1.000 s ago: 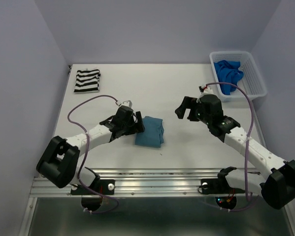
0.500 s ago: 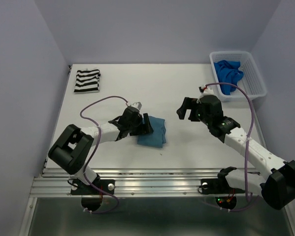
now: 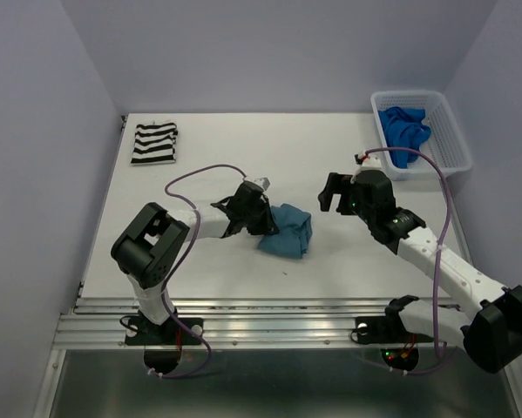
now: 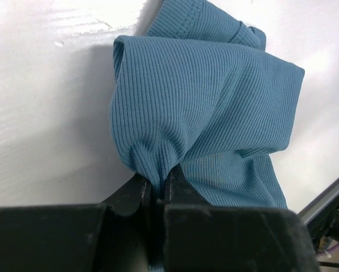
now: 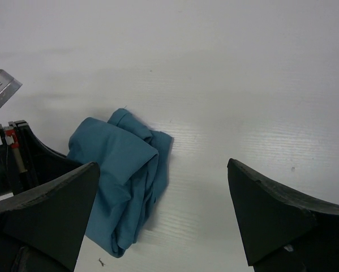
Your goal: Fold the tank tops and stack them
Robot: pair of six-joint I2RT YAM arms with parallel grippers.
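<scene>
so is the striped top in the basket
No, the striped top lies folded at the table's far left corner; the basket at the far right holds a bright blue top.

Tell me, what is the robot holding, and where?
The left pincer pinches the teal tank top by a bunched fold at its edge; the right pincer is open, empty.

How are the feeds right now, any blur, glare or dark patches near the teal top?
Left wrist: teal top sharp, ribs readable, left fingers blurred. Right wrist: table sharp, right fingers dark silhouettes. Top external: even light, no glare, soft shadows.
</scene>
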